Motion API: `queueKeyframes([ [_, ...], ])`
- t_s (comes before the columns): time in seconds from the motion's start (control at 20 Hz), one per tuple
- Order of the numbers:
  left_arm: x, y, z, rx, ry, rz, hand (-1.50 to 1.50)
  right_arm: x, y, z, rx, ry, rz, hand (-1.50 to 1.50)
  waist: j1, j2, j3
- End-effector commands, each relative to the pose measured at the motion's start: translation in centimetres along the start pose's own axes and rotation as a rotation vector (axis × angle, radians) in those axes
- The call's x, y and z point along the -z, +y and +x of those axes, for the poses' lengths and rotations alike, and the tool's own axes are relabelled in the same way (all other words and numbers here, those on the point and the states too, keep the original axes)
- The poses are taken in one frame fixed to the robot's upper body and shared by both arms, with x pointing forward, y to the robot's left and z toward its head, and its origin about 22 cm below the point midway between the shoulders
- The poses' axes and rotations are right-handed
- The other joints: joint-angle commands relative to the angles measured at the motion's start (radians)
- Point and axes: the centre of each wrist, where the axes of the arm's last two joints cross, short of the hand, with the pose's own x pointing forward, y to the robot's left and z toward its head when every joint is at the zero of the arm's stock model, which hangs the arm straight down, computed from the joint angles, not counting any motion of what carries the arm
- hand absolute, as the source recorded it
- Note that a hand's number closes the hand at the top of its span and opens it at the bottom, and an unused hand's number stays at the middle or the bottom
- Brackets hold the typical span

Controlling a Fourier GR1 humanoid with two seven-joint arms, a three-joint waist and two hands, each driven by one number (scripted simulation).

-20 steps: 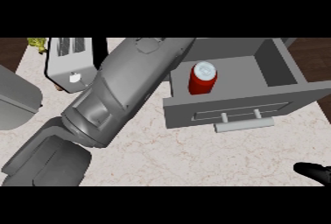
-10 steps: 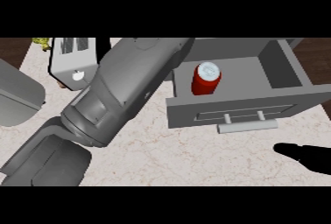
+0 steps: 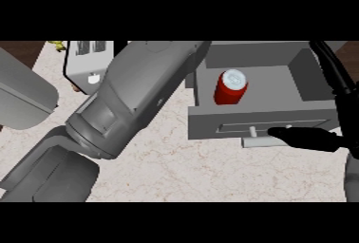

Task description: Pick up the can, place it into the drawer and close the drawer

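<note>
Reaching in from the right edge, the right hand (image 3: 308,138) is lying across the drawer front (image 3: 263,127), its dark thumb stretched out just beside the pale handle (image 3: 258,138), the fingers pointing away over the drawer's right side and holding nothing. From where I'm standing, the red can (image 3: 231,88) is already sitting inside the open drawer (image 3: 261,92), toward its left side, so only the closing looks to be left.

What could go wrong: the hand is meeting the front off to the right of centre, so a push may skew the drawer on its slide and jam it. A quick shove might also topple the can (it is standing free, touching no wall that I can see).

As for the can, it is standing on end, its long axis vertical, silver top facing up toward the head view and leaning slightly to the right in that view.

One big grey forearm (image 3: 133,90) is crossing the counter (image 3: 196,166) diagonally; its hand is out of sight.
</note>
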Motion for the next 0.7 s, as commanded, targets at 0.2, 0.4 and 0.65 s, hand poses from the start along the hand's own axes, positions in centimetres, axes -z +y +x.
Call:
queueKeyframes([
  [0.2,0.3,0.7,-0.7,0.011,-0.005,-0.029,-1.50,2.2,7.0,-2.8,-0.239,0.002,0.103,-1.50,0.047,-0.008,-0.001],
  [0.4,0.6,1.1,0.1,-0.009,0.018,-0.030,-1.50,3.3,10.2,-3.1,-0.301,0.003,0.121,-1.50,0.051,-0.015,-0.001],
  [0.65,1.5,2.9,0.3,0.007,0.002,0.015,-1.50,6.2,13.0,-5.0,-0.327,-0.005,0.099,-1.50,0.062,-0.010,0.000],
])
